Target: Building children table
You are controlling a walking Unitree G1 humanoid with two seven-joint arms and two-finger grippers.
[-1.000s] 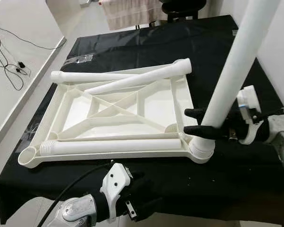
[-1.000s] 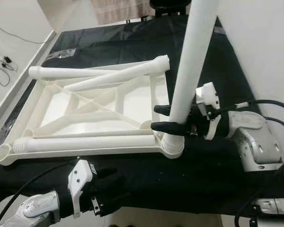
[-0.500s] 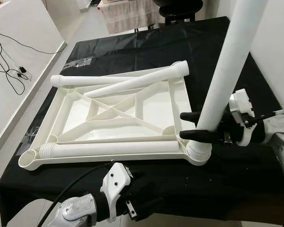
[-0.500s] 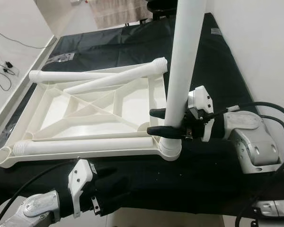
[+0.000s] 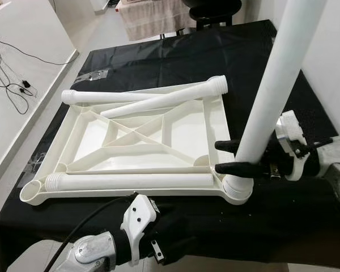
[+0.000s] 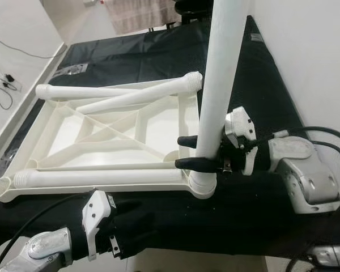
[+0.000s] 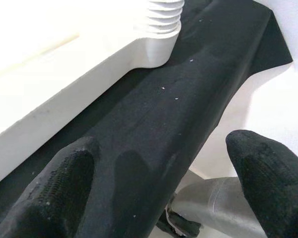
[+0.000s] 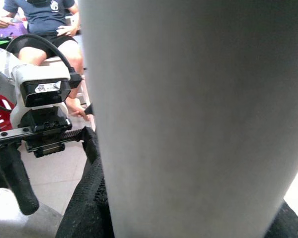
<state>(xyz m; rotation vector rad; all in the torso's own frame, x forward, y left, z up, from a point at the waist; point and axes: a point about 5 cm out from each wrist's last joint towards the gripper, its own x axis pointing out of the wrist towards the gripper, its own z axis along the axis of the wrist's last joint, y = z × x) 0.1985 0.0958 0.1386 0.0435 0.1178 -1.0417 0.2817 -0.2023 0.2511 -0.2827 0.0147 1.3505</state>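
Black-covered work table holds the white plastic tabletop lying upside down, three loose legs resting on it. A fourth leg stands upright in the near right corner socket. Right gripper is clamped around it low, just above the socket. Left gripper hovers at the near edge, fingers spread, empty. The plastic looks light, stiff and smooth, likely slippery; a low grip near the threads suits it best.

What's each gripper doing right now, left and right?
Left gripper: open, empty, at the cloth's near edge.
Right gripper: shut on the upright leg.
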